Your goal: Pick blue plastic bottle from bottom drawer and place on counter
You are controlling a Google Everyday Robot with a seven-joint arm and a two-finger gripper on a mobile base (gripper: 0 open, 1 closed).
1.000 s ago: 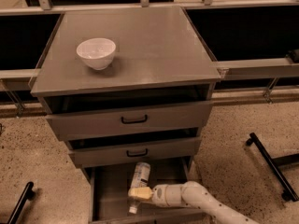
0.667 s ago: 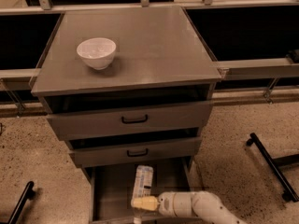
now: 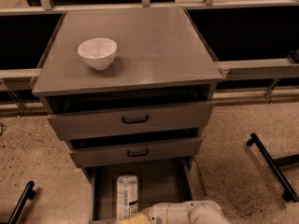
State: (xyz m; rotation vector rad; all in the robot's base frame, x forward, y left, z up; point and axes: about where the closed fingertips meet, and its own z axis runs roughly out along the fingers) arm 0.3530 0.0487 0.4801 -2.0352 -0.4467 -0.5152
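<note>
The blue plastic bottle [image 3: 127,195] is held in my gripper above the open bottom drawer [image 3: 163,183], left of the drawer's middle. Its far end shows clear of the front of the middle drawer. My gripper [image 3: 134,218] is at the bottom edge of the view, right at the near end of the bottle, and is mostly cut off. The white arm [image 3: 187,213] reaches in from the lower right. The grey counter [image 3: 154,45] on top of the cabinet carries only a white bowl [image 3: 97,53] at its left.
The top drawer [image 3: 135,119] and the middle drawer [image 3: 138,152], both with black handles, stand slightly open above the bottom drawer. Black legs stand on the speckled floor at the right [image 3: 273,164] and the lower left [image 3: 21,202]. Rails run behind the cabinet.
My gripper and arm have drawn back toward the bottom edge of the view. The bottle has come up from the bottom drawer, held in my gripper.
</note>
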